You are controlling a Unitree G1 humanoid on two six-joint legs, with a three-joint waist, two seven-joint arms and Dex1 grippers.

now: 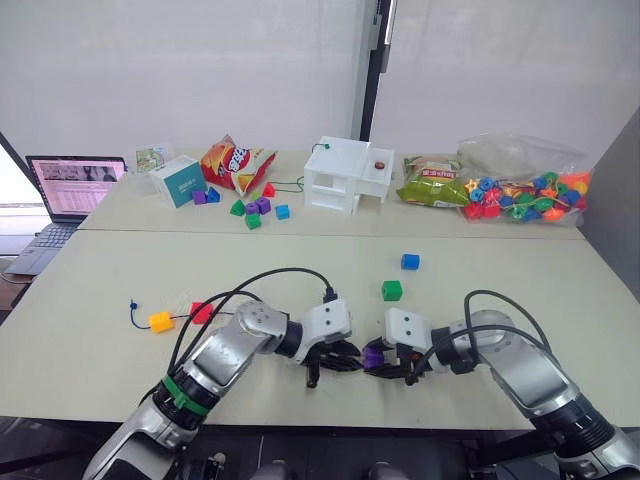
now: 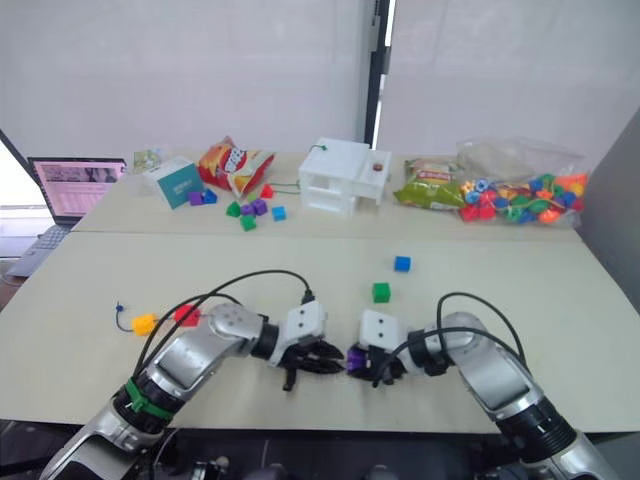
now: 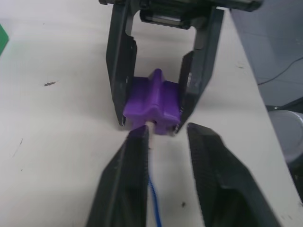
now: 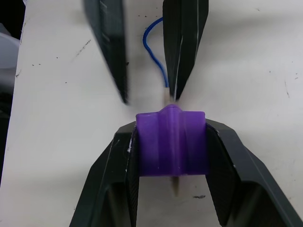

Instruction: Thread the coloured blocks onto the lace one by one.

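My right gripper point(image 1: 380, 359) is shut on the purple block point(image 4: 171, 142), held low over the table's near edge. The lace's pale tip point(image 4: 175, 187) pokes out of the block's near side. My left gripper point(image 3: 165, 135) faces it with its fingers point(image 3: 125, 184) open, and the blue lace point(image 3: 154, 203) runs between them, close to one finger. The yellow-orange block point(image 1: 160, 321) and red block point(image 1: 201, 312) lie along the lace near its knotted end point(image 1: 133, 306) at the left. Beyond the grippers, the green block point(image 1: 391, 290) and blue block point(image 1: 410, 261) sit loose.
On the back table stand a white drawer unit point(image 1: 345, 175), a bag of round beads point(image 1: 520, 190), snack bags point(image 1: 235, 162), a teal box point(image 1: 180, 181), several small blocks point(image 1: 255, 208) and a laptop point(image 1: 70, 190). Black cables point(image 1: 270, 280) loop over my arms.
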